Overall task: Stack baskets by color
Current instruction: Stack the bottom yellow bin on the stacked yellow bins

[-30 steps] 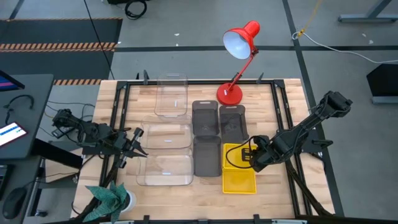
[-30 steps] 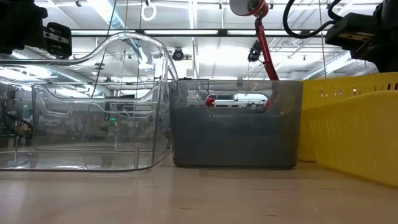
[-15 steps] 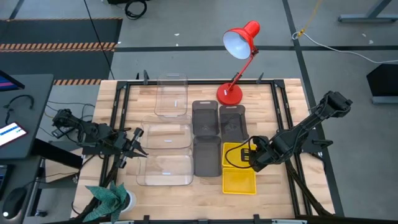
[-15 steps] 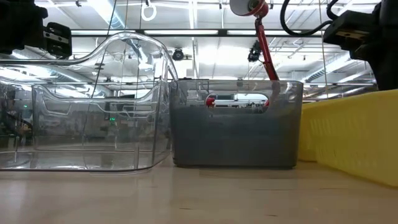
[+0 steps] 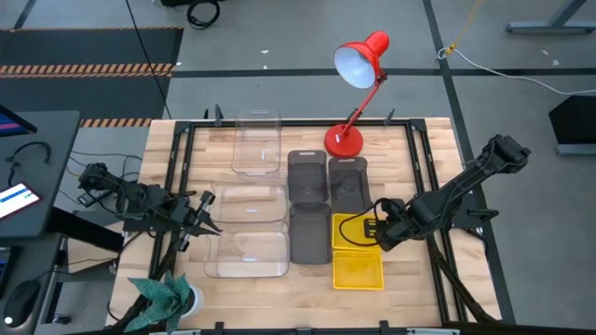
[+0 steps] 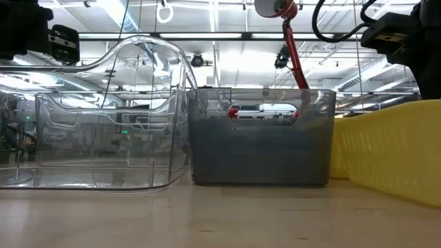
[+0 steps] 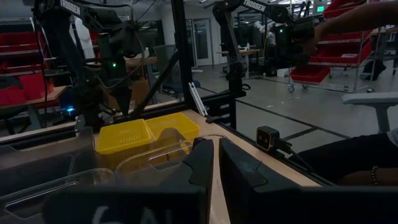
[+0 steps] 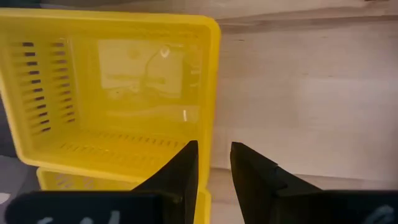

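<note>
Above the side-by-side yellow baskets [image 5: 357, 251], the right gripper [image 8: 212, 163] hangs unclenched, empty — light, stiff, slick plastic, best pinched at the rim.

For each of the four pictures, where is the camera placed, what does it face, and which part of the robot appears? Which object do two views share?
High: overhead, facing down on the wooden table; both arms show.
Low: at table-top height, facing the clear plastic basket and dark grey plastic basket.
Left wrist: on the left arm, facing across the table; left gripper fingers nearly together.
Right wrist: on the right arm, above the bright yellow plastic basket; right gripper fingers slightly apart.
Shared: the yellow basket shows in both wrist views.
</note>
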